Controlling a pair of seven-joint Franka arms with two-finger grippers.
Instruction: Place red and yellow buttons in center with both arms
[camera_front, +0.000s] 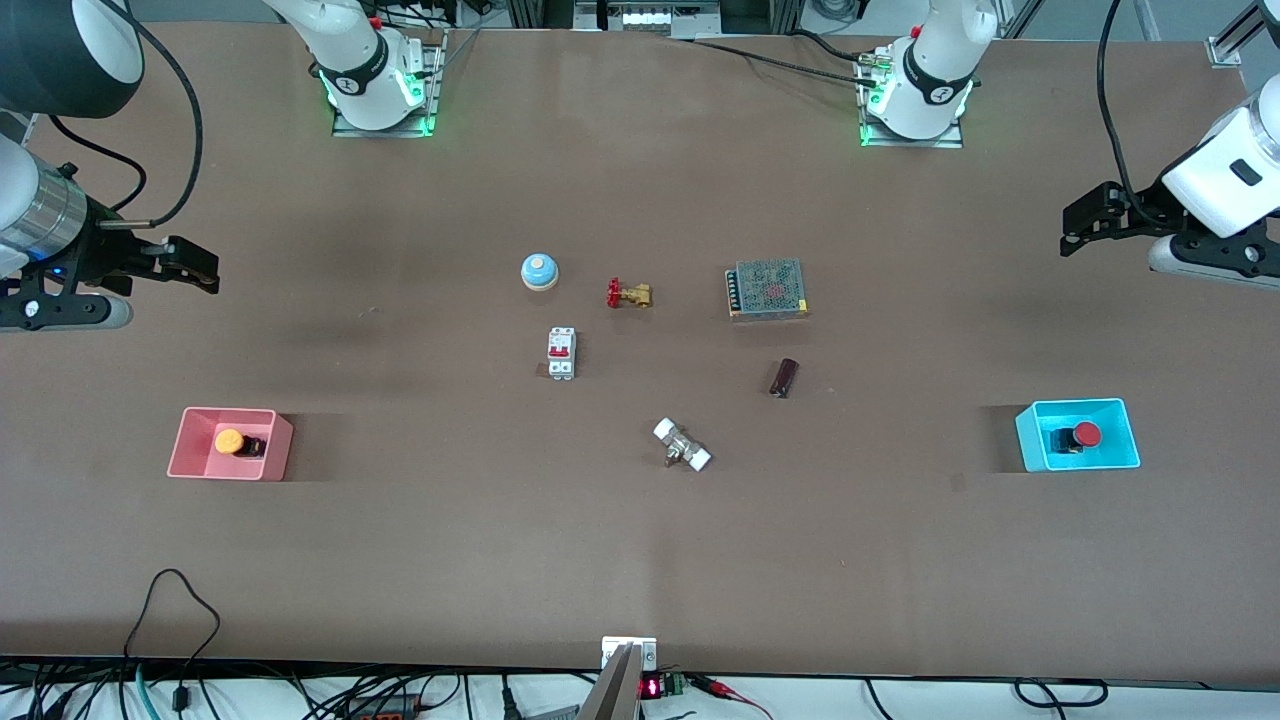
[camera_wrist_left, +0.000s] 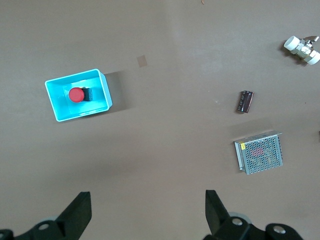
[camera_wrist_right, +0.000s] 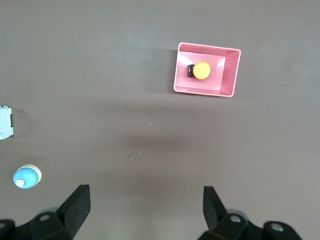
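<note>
Both grippers hang spread and empty: left gripper (camera_front: 1075, 222) over bare table at its end, right gripper (camera_front: 195, 268) likewise. The red button (camera_front: 1086, 435) lies in the cyan tray (camera_front: 1030, 428), the yellow button (camera_front: 230, 441) in the pink tray (camera_front: 188, 440). Both look light and rigid with slick caps; pinch the black bodies.

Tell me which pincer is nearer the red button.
Left. The left pincer hangs open over bare table at its own arm's end, where the red button lies in the cyan tray. The right pincer, open, hangs over the table's right-arm end.
</note>
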